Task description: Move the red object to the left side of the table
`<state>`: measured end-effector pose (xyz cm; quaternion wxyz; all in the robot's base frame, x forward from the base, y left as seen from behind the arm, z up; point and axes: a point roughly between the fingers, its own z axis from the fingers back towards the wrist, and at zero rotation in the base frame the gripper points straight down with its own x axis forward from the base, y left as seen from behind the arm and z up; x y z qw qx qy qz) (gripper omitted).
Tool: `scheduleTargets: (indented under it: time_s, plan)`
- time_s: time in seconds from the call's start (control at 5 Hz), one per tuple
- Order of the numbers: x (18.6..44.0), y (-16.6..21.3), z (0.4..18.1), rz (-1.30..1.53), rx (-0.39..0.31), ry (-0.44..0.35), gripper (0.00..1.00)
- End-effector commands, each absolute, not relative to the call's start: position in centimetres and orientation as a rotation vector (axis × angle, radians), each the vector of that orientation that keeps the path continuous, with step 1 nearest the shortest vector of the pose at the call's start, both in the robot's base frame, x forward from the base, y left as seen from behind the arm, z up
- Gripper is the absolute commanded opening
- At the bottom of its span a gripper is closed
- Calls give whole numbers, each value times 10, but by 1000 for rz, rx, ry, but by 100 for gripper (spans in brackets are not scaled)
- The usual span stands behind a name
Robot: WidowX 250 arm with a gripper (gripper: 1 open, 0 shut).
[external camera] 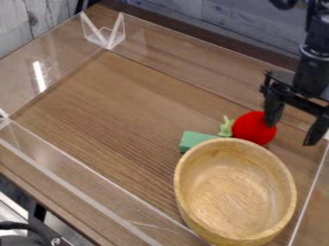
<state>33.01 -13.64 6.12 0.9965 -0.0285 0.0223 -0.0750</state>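
My gripper's jaws (293,123) stand open with nothing between them, one finger reaching down close by the red toy fruit and the other farther right. The black arm comes in from the top right corner of my view.

Nearest me, at the bottom right, sits a round wooden bowl (236,192), pale and wide, its hollow facing up. At the bottom left edge I can see part of a black cable (26,229).

Just beyond the bowl's rim, a flat green piece (195,140) lies on the brown wood-grain tabletop (110,125). To its right, just behind the bowl, is the round red toy fruit (253,129), with a small light-green leaf (228,125) on its left side. The fruit is on the right side of the table; I cannot tell whether the near finger touches it.

Farther back, toward the upper left, a clear acrylic piece (104,32) stands near the table's far edge.
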Motion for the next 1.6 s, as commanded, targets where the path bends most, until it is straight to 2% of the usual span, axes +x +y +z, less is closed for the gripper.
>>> scheduleTargets:
  time_s: [0.0,0.2,0.6,1.0,1.4]
  plan:
    - [356,-128,71,-103,-53,-38,100]
    - [365,-112,65,-42,-30,-53,100]
    - [378,-105,57,193,-5,-85,100]
    - [376,-90,73,234,2,-99,100]
    - [375,-97,103,286,-16,-132,100]
